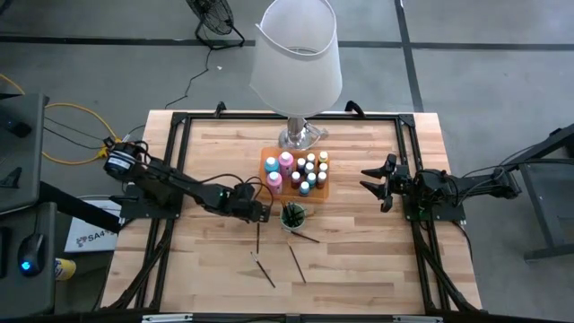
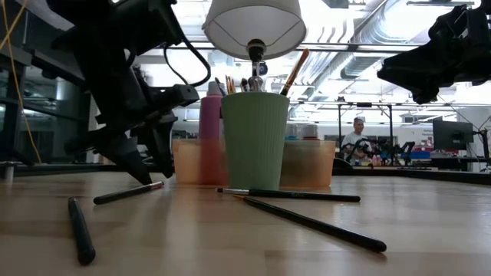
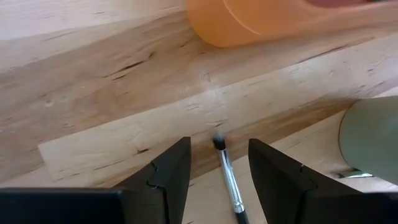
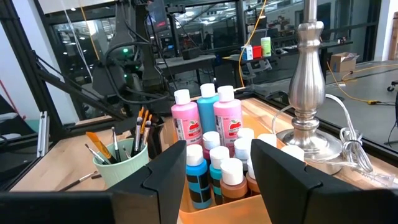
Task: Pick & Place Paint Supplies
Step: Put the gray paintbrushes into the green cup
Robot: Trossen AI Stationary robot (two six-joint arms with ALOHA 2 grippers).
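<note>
Table: a pale wooden table [image 1: 359,260] with a dark frame is shown under both arms.
Tray: one orange tray [image 1: 266,161] is placed near the table's middle, just in front of the lamp.
Tall bottles: three are counted in the tray in the right wrist view, two pink bottles [image 4: 186,122] and one teal bottle [image 4: 208,107], all white-capped; their labels are seen but cannot be read.
Small bottles: a cluster of small paint bottles [image 1: 312,170] is packed in the tray beside the tall ones; roughly ten are seen from above, the exact count cannot be told.
Cup: one green cup [image 2: 255,139] is stood just beside the tray, with several brushes upright in it.
Loose brushes: four thin dark brushes [image 1: 297,262] are counted lying on the table in front of the cup.
Left gripper: the left gripper [image 3: 217,165] is held low over the table beside the cup, its jaws parted on either side of one lying brush [image 3: 227,180], not closed on it.
Right gripper: the right gripper [image 1: 378,182] is held apart from the tray on its right, jaws parted, nothing held.
Lamp: one white-shaded lamp [image 1: 297,54] on a silver base is stood behind the tray.
Writing: none can be read on any supply.
</note>
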